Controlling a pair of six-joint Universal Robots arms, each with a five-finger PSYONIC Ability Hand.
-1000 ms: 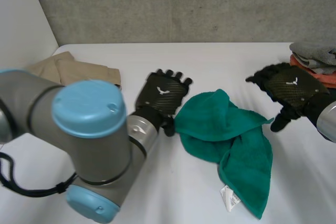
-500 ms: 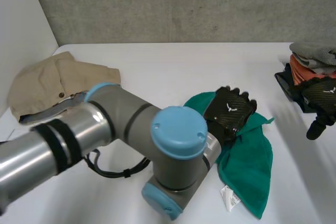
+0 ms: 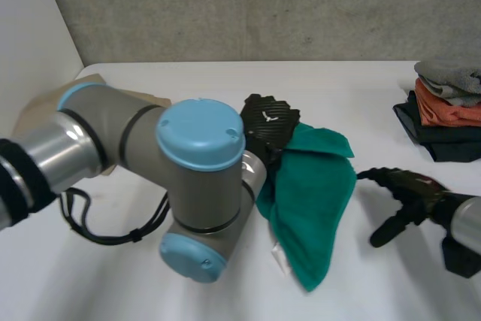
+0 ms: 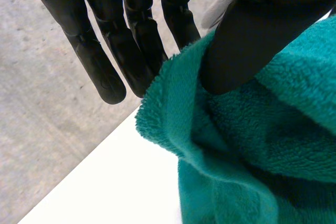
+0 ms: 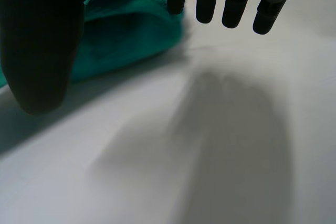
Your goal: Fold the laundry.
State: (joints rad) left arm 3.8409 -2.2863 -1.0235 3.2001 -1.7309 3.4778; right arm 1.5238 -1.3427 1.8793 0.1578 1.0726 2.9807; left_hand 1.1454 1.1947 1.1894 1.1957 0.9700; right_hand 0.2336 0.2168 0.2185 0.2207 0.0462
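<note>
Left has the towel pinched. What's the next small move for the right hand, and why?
Probably ease the right hand toward the nearest side edge of the green towel and pinch it. The left hand pinches its upper edge between thumb and fingers, the rest hangs bunched to the table, and the right hand hovers open beside it, apart from the cloth.

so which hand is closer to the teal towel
Left. The left hand pinches the teal towel at its edge; the right hand hangs open over the table beside it, not touching.

Crumpled teal towel [image 3: 316, 186], one edge raised
</note>
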